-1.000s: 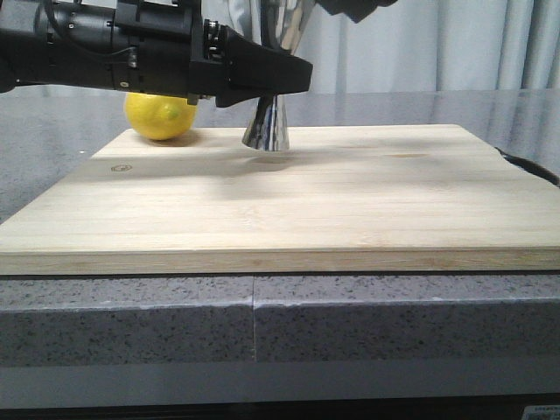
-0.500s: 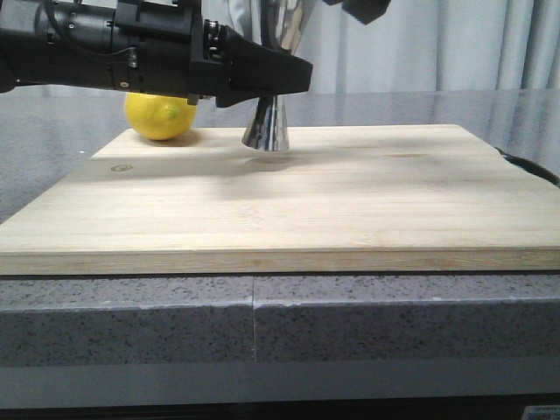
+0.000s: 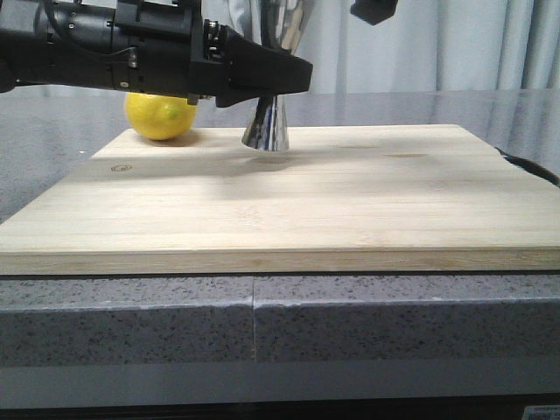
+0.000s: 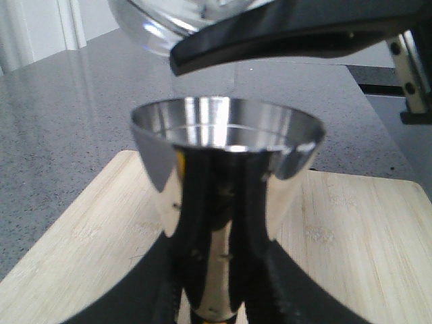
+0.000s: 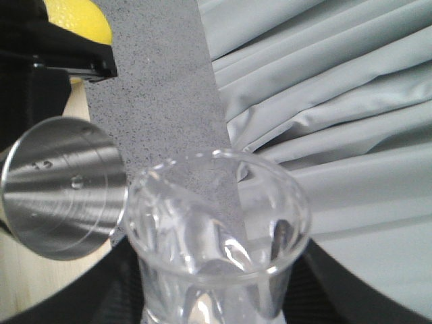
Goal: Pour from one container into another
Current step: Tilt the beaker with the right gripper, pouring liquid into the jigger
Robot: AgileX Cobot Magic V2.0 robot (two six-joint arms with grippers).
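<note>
Since 1 s ago: right gripper (image 3: 374, 9) turned a little in place, still nearly out of frame.
Front: left gripper (image 3: 278, 80) clamped on jigger (image 3: 266, 129), standing on board (image 3: 350, 192) beside lemon (image 3: 160, 116).
L wrist: jigger cup below beaker (image 4: 175, 23).
R wrist: closed round beaker, tipped by jigger rim. Keep lip over cup, tilt slow.

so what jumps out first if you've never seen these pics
The shiny steel jigger stands on the wooden cutting board, the left end effector closed around its waist. A clear glass beaker, held by the right end effector, hangs just above the jigger's rim. A yellow lemon sits behind.
</note>
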